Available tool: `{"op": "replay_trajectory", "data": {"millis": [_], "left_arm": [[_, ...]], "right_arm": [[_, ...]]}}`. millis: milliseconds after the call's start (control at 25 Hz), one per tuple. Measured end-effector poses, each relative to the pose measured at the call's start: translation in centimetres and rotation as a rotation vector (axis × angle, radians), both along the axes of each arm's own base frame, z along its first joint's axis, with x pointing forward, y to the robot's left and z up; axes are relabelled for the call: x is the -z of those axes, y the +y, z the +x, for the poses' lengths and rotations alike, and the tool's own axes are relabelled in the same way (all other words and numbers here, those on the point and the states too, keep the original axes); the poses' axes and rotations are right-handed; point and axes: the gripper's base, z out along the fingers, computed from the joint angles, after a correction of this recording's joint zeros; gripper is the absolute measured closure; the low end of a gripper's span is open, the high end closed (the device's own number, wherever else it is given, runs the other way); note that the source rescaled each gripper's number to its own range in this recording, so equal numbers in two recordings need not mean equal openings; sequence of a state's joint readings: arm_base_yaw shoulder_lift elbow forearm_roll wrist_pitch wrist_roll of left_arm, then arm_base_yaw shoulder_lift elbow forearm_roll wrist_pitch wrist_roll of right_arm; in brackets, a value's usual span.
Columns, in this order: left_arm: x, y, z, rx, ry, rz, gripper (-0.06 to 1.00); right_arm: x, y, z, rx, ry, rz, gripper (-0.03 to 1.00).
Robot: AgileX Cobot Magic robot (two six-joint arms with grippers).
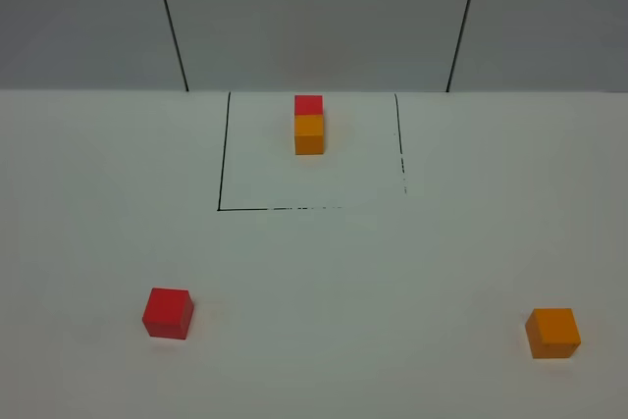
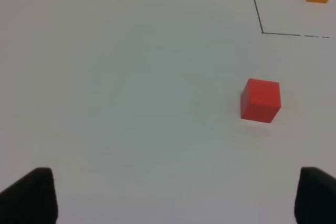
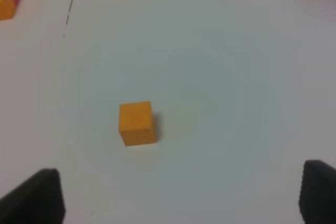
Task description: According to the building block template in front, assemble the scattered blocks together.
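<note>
On the white tabletop (image 1: 373, 291) the red cube (image 1: 168, 312) lies front-left and the orange cube (image 1: 552, 332) front-right, well apart, the red-orange template (image 1: 308, 125) sits at the back, and the left pincer (image 2: 170, 198) and right pincer (image 3: 176, 195) gape wide, empty.

The left gripper (image 2: 173, 196) hangs above the desk (image 2: 131, 77) with its fingers (image 2: 30, 198) spread wide. Only their two dark tips show, at opposite edges of the left wrist view, and they hold nothing. The right gripper (image 3: 177, 196) is posed the same way: its fingers (image 3: 319, 195) stand far apart, with only the blunt dark tips in sight, gripping nothing and clear of the desk.
</note>
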State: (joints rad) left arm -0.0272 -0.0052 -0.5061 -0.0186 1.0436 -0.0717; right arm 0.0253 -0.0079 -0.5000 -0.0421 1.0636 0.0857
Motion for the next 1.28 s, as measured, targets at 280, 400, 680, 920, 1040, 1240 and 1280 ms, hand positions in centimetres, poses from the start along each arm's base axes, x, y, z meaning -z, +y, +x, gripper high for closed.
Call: {"op": "replay_trajectory", "data": {"millis": [280,400,680,920,1040,1240,1280], "left_arm": [[-0.2,0.0,0.0,0.008,-0.013,0.013,-0.03],[-0.9,0.0,0.2,0.009,-0.056,0.015,-0.02],[-4.0,-0.1,3.2,0.010,-0.007,0.019,-0.02],[-7.2,-0.3,8.4,0.015,0.114,0.012,-0.02],[-8.2,-0.7,11.2,0.030,0.164,-0.029,-0.02],[-8.5,-1.4,15.3,0.083,0.249,-0.071,-0.02],[-8.5,-1.6,16.0,0.101,0.267,-0.071,-0.02]], "right_arm": [[0.0,0.0,0.0,0.000,0.000,0.000,0.18],[0.0,0.0,0.0,0.000,0.000,0.000,0.18],[0.0,0.0,0.0,0.000,0.000,0.000,0.18],[0.0,0.0,0.0,0.000,0.000,0.000,0.18],[0.0,0.0,0.0,0.000,0.000,0.000,0.18],[0.0,0.0,0.0,0.000,0.000,0.000,0.18],[0.0,0.0,0.0,0.000,0.000,0.000,0.18]]}}
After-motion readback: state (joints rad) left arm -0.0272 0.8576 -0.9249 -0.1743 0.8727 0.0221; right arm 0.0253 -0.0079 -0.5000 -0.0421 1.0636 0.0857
